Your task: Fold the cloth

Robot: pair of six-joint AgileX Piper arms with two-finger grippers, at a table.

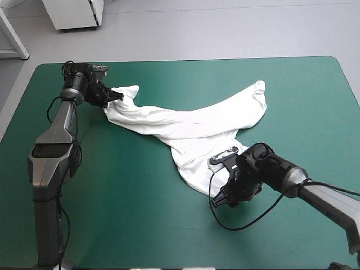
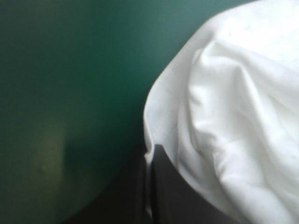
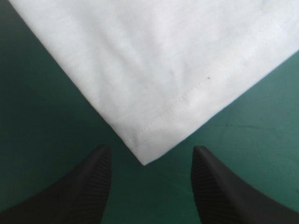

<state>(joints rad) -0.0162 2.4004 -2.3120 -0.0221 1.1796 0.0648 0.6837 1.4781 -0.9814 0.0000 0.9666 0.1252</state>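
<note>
- A white, softly wrinkled T-shirt (image 1: 191, 126) lies twisted across the middle of the smooth teal-green cover (image 1: 292, 90).
- Left gripper (image 1: 116, 97) is clamped on its bunched end.
- Right gripper (image 3: 150, 148) gapes, its ribbed black fingers (image 3: 88, 186) either side of the stitched hem corner.

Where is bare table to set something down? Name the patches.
Widest: the near-left teal-green cover, between the left arm and the T-shirt. Also the right side beyond the T-shirt, and the far strip past its middle. Crowded: around the right gripper at the T-shirt's near corner.
</note>
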